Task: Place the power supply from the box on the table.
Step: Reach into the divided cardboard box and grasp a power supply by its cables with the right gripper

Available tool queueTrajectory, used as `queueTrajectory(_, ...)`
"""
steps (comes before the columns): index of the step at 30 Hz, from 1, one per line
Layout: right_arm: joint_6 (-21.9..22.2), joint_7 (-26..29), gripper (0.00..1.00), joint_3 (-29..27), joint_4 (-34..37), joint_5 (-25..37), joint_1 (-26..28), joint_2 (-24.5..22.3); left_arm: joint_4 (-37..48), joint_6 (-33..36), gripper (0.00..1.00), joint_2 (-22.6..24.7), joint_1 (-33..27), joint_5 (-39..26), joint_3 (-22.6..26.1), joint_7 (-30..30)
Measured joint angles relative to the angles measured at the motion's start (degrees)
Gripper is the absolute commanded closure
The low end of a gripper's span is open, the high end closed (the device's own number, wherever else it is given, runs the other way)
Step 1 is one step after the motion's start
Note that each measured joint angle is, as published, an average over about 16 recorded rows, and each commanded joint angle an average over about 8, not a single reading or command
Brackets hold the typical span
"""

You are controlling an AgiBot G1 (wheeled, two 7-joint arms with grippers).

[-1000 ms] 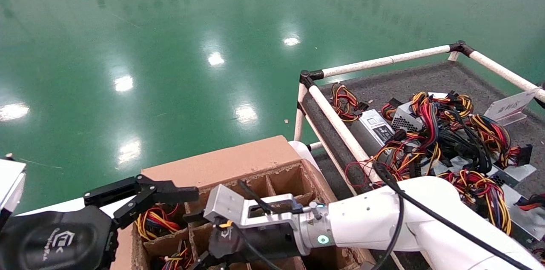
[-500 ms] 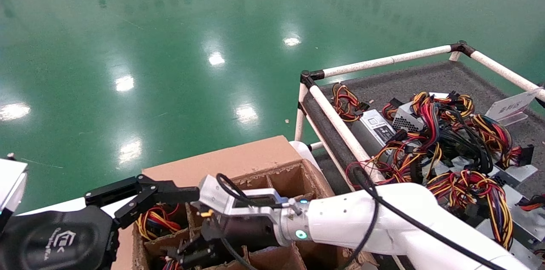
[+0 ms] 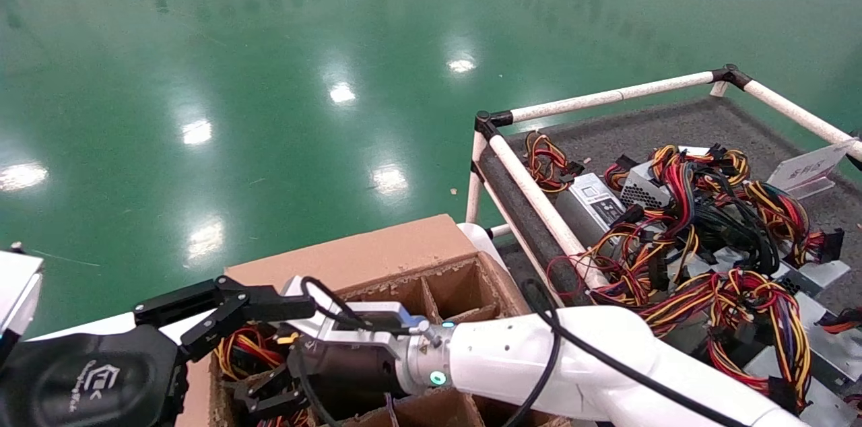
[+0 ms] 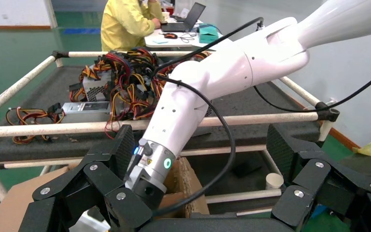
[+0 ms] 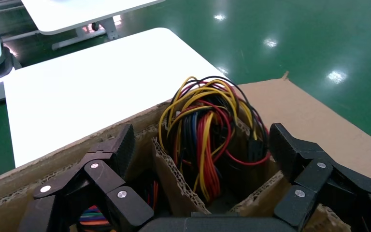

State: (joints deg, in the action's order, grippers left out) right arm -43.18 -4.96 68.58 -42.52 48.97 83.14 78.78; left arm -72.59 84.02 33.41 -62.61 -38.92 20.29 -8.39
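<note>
The right gripper [image 3: 262,397] hangs low over the far-left cells of the box [image 3: 377,258], fingers [image 5: 111,154] spread wide and grasping nothing. From the right wrist, a bundle of red, yellow and black wires [image 5: 212,130] stands up out of the cell between those fingers; the power supply below it is hidden, so only its wires show. The left gripper [image 3: 222,309] is parked at the box's left edge, also released and empty. To the right, the table [image 3: 673,124] holds a heap of other supplies [image 3: 700,225] tangled in their wires.
</note>
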Motion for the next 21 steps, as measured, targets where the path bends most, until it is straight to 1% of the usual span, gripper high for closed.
queueTrajectory(2,1.1,0.1,0.0,1.4,-0.5,-1.1,0.3,0.0,0.0,0.0,0.0,0.0,0.0,0.0,0.0,0.0)
queueTrajectory(3,1.5,0.1,0.03,2.1,-0.7,-1.6,0.4,0.0,0.0,0.0,0.0,0.0,0.0,0.0,0.0,0.0)
queueTrajectory(4,2.0,0.1,0.09,2.7,-1.0,-2.1,0.5,0.0,0.0,0.0,0.0,0.0,0.0,0.0,0.0,0.0)
queueTrajectory(6,3.0,0.1,0.24,4.0,-1.3,-3.1,0.7,0.0,0.0,0.0,0.0,0.0,0.0,0.0,0.0,0.0)
queueTrajectory(10,4.8,-0.1,0.64,6.2,-2.0,-5.0,1.1,0.1,0.0,0.0,0.0,0.0,0.0,0.0,0.0,0.0)
queueTrajectory(11,5.2,-0.2,0.72,6.7,-2.2,-5.5,1.2,0.1,0.0,0.0,0.0,0.0,0.0,0.0,0.0,0.0)
queueTrajectory(13,6.0,-0.4,0.82,7.7,-2.4,-6.3,1.4,0.1,0.0,0.0,0.0,0.0,0.0,0.0,0.0,0.0)
queueTrajectory(15,6.8,-0.7,0.89,8.5,-2.7,-7.1,1.6,0.1,0.0,0.0,0.0,0.0,0.0,0.0,0.0,0.0)
queueTrajectory(21,8.9,-2.0,0.99,10.7,-3.3,-9.2,2.0,0.1,0.0,0.0,0.0,0.0,0.0,0.0,0.0,0.0)
